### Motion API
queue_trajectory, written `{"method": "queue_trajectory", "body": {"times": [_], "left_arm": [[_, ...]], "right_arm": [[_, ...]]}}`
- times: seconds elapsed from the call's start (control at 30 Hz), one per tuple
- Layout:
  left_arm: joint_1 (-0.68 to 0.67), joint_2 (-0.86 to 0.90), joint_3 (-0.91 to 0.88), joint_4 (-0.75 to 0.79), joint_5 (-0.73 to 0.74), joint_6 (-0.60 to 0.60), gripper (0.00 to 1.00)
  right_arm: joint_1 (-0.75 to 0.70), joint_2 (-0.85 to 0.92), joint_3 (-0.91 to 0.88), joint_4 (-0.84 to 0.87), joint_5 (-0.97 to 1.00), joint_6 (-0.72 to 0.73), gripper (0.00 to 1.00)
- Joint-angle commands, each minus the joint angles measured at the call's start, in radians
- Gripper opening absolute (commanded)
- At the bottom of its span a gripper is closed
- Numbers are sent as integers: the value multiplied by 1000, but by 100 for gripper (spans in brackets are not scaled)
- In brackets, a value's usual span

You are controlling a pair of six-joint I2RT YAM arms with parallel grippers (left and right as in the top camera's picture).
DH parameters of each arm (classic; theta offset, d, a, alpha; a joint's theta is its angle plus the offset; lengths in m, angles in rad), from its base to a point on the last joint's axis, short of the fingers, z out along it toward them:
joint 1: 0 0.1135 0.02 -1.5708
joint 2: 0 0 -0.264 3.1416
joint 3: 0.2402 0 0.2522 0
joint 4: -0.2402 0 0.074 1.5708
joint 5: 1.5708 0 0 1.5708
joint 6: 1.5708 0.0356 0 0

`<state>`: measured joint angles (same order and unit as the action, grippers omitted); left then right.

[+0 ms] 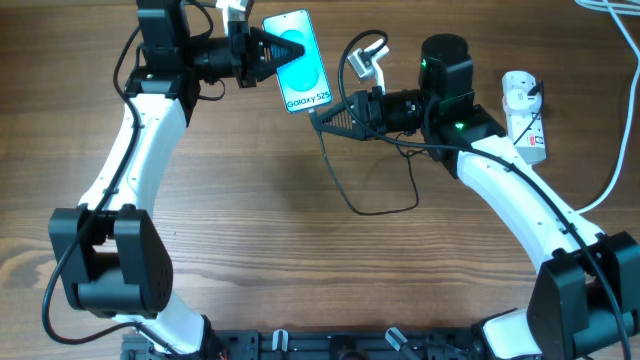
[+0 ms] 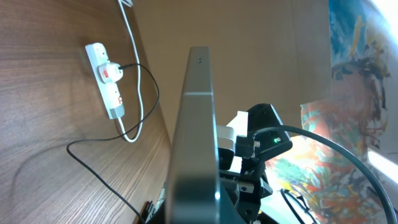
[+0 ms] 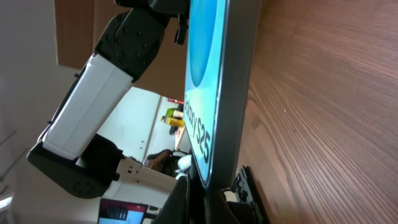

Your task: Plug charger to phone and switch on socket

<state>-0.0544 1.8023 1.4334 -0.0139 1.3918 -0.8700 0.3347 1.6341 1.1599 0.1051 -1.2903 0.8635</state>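
Note:
The phone (image 1: 297, 60) with the teal "Galaxy S25" screen is held off the table, tilted. My left gripper (image 1: 268, 53) is shut on its upper part; in the left wrist view I see its grey edge (image 2: 196, 124) rising from my jaws (image 2: 199, 211). My right gripper (image 1: 322, 118) sits at the phone's lower end, shut on the end of the charger, whose black cable (image 1: 338, 178) loops across the table to the socket (image 1: 525, 115). In the right wrist view the phone (image 3: 208, 93) stands just beyond my fingertips (image 3: 214, 199); the connector is hidden.
The white socket lies at the right of the table, also in the left wrist view (image 2: 115, 106), with a plug in it and a red marking at its near end. A thick white cord (image 1: 620, 150) runs off along the right edge. The slack black cable (image 2: 111, 190) lies on the wood.

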Motion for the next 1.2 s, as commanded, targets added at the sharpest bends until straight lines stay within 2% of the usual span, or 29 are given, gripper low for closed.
{"method": "queue_trajectory", "body": {"times": [0.0,0.7,1.17], "left_arm": [[-36,-22,7,0,80,28,4],[-42,-22,7,-5,81,24,4],[-42,-22,7,1,130,25,4]], "right_arm": [[-20,-3,8,18,121,11,4],[-20,-3,8,29,195,34,4],[-31,-3,8,29,77,-25,4]]}}
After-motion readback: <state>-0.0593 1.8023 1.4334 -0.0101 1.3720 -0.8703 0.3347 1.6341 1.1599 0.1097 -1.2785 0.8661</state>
